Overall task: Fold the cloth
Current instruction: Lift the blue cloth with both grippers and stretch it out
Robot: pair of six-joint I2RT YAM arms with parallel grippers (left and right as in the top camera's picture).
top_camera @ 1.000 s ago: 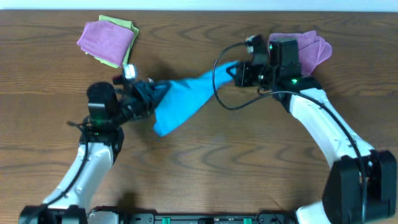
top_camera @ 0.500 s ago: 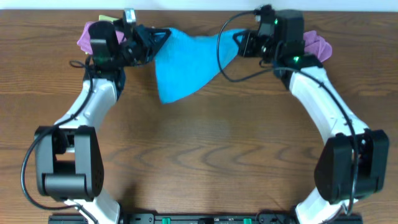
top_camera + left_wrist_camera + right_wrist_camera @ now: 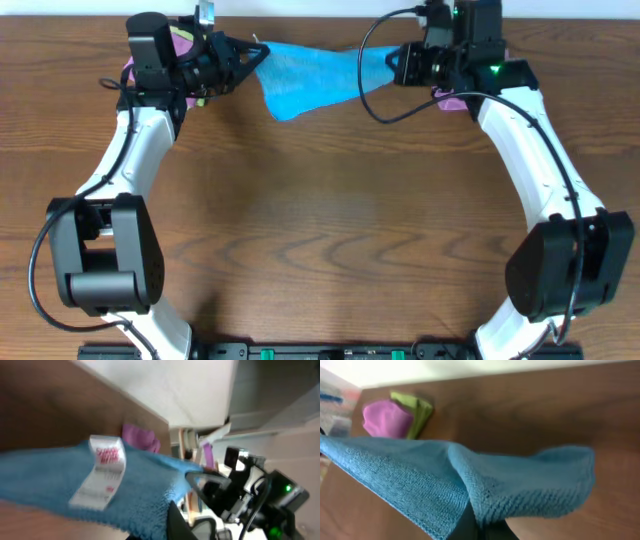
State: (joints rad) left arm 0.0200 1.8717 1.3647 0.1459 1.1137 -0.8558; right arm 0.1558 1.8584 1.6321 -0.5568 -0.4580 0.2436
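The sky-blue cloth (image 3: 305, 75) hangs stretched between my two grippers at the far edge of the table, with a loose fold drooping toward the table. My left gripper (image 3: 255, 52) is shut on its left corner. My right gripper (image 3: 385, 60) is shut on its right corner. In the left wrist view the cloth (image 3: 55, 487) fills the lower left with its white tag (image 3: 100, 477) facing the camera. In the right wrist view the cloth (image 3: 445, 485) drapes over the finger (image 3: 472, 525).
A purple cloth on a lime-green cloth (image 3: 395, 417) lies at the far left behind my left arm. Another purple cloth (image 3: 450, 100) lies under my right arm at the far right. The table's back edge and a white wall are right behind the cloth.
Both grippers have carried the cloth from mid-table toward the far edge and lifted it. The cloth is now stretched wider between them.
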